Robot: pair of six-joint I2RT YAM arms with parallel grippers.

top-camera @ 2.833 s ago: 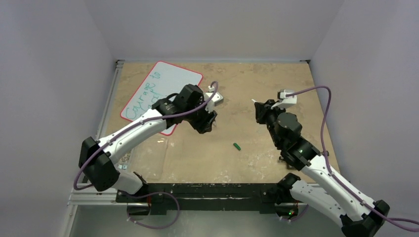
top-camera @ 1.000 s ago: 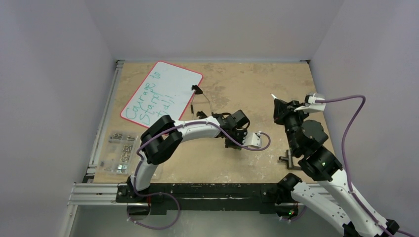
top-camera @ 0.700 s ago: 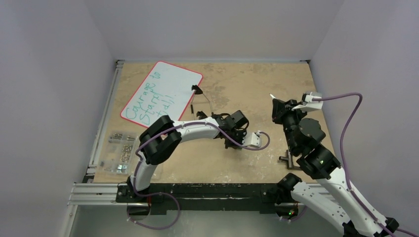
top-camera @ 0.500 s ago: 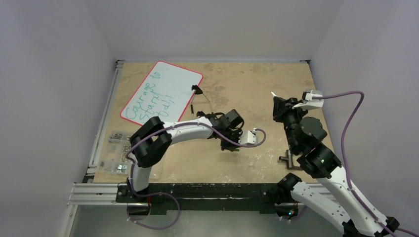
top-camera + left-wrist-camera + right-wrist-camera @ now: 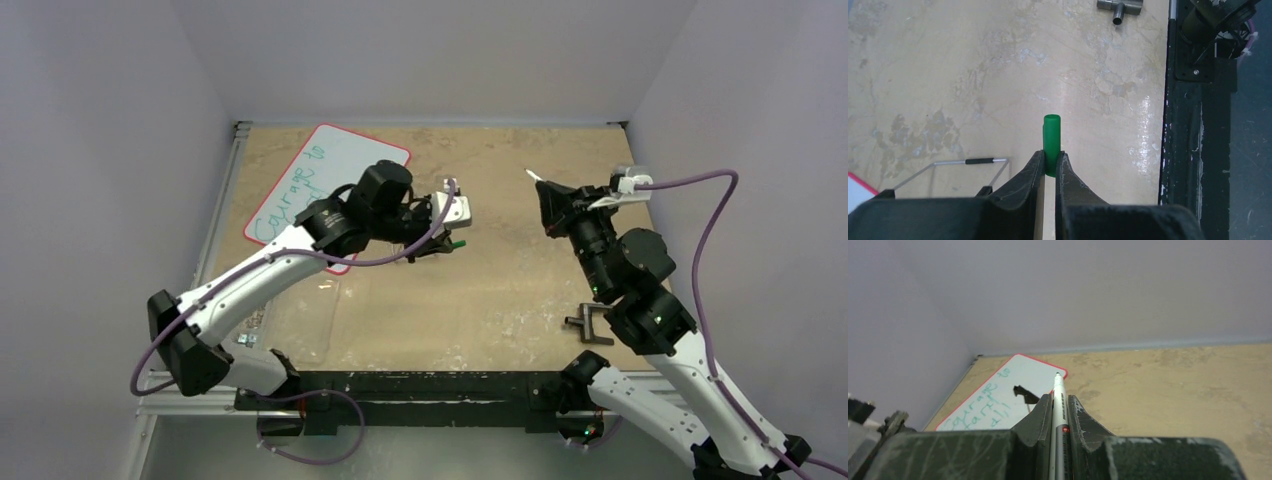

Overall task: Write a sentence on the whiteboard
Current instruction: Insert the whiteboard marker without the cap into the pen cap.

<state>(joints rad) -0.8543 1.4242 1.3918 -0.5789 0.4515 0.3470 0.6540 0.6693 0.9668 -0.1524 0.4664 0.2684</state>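
The whiteboard (image 5: 340, 160) lies at the far left, white with a red-pink rim; my left arm covers its near part. The sentence (image 5: 290, 195) is teal cursive; "Courage to" shows, and the lower line is mostly hidden in the top view. The right wrist view shows the whiteboard (image 5: 998, 385) and the sentence (image 5: 979, 400). My left gripper (image 5: 445, 244) hangs right of the board, shut on a green marker cap (image 5: 1051, 142). My right gripper (image 5: 548, 197) is raised at the right, shut on an uncapped white marker (image 5: 1058, 390) that points toward the board.
A T-shaped metal piece (image 5: 588, 325) lies near the right arm and shows in the left wrist view (image 5: 1118, 6). A clear box of screws (image 5: 255, 320) sits at the near left. A thin metal wire stand with black clips (image 5: 1023, 392) stands by the board's right edge.
My left gripper closed on the green cap at the table's near middle, lifted it and swung back left toward the board. My right gripper moved slightly left and farther with the marker.
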